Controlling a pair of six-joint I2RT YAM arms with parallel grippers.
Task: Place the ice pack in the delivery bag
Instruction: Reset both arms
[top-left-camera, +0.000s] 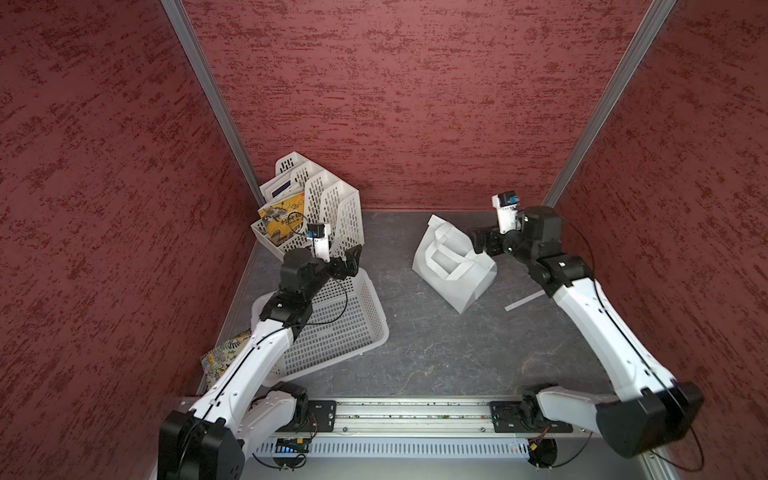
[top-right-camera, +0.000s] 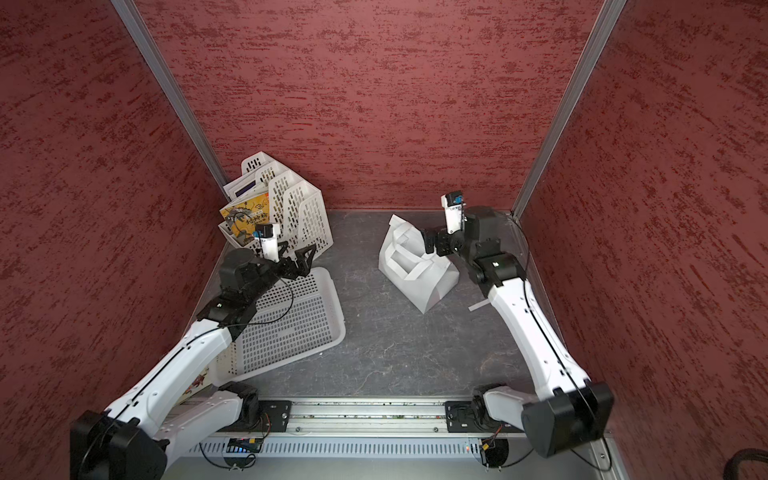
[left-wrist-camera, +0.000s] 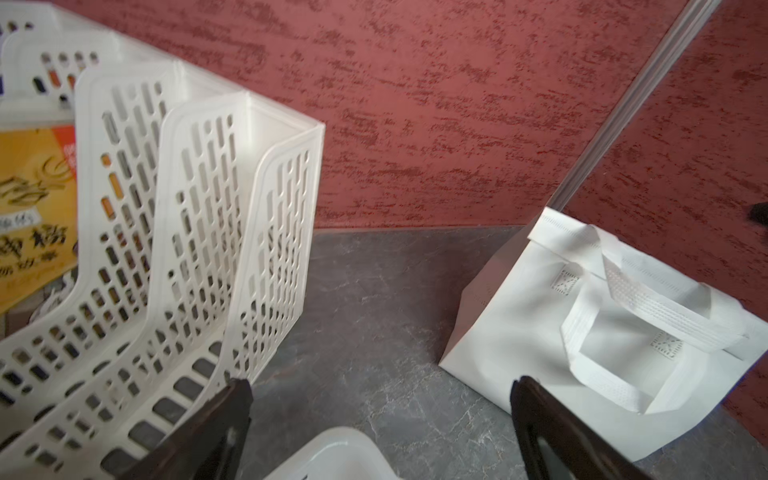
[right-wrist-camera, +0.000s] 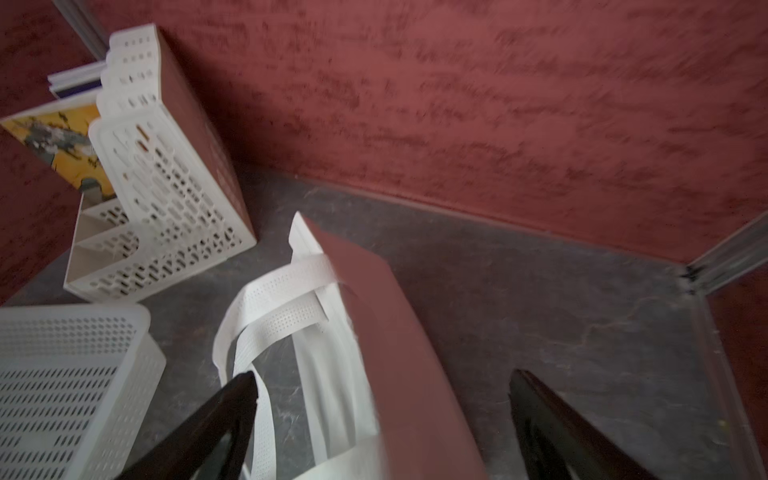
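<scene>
Right hand open and empty, just beside the delivery bag on the tabletop; left hand open, well apart from it. Ice pack unseen, presumably inside the bag. Next: confirm, then retract.

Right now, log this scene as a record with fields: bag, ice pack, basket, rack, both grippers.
delivery bag: on the table, top looks folded shut, handles draped over one side
ice pack: not visible
file rack: far corner, holding books
basket: in front of the file rack
left gripper: open, holding nothing
right gripper: open, over the delivery bag
</scene>
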